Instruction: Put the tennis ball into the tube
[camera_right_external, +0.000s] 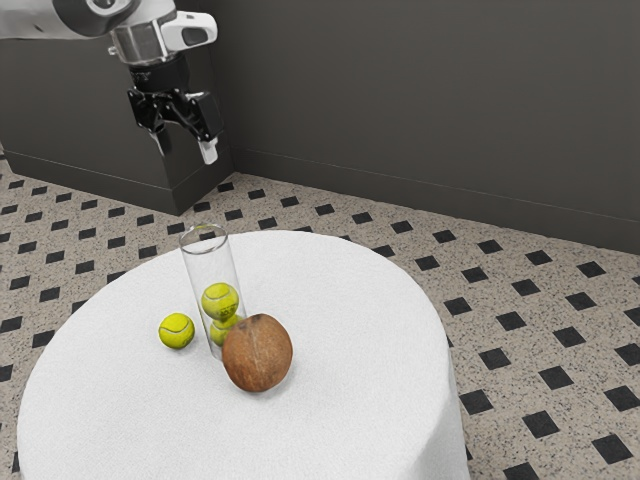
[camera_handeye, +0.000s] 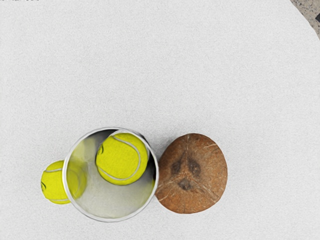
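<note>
Currently gripper (camera_right_external: 186, 148) hanging open, empty; loose tennis ball (camera_right_external: 176, 331) lying below, toward exterior view's six o'clock, beside clear tube (camera_right_external: 207, 268).

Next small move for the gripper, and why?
I'd probably shift the open gripper over the loose tennis ball, staying high: it lies outside the tube, two balls are inside, and the tube stands tall beside it, so descending early could clip the tube.

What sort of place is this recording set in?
Indoors, possibly a dining room or café, rendered in simulation: a round, white-draped table, a speckled floor patterned with dark diamonds, and a plain dark wall.
</note>
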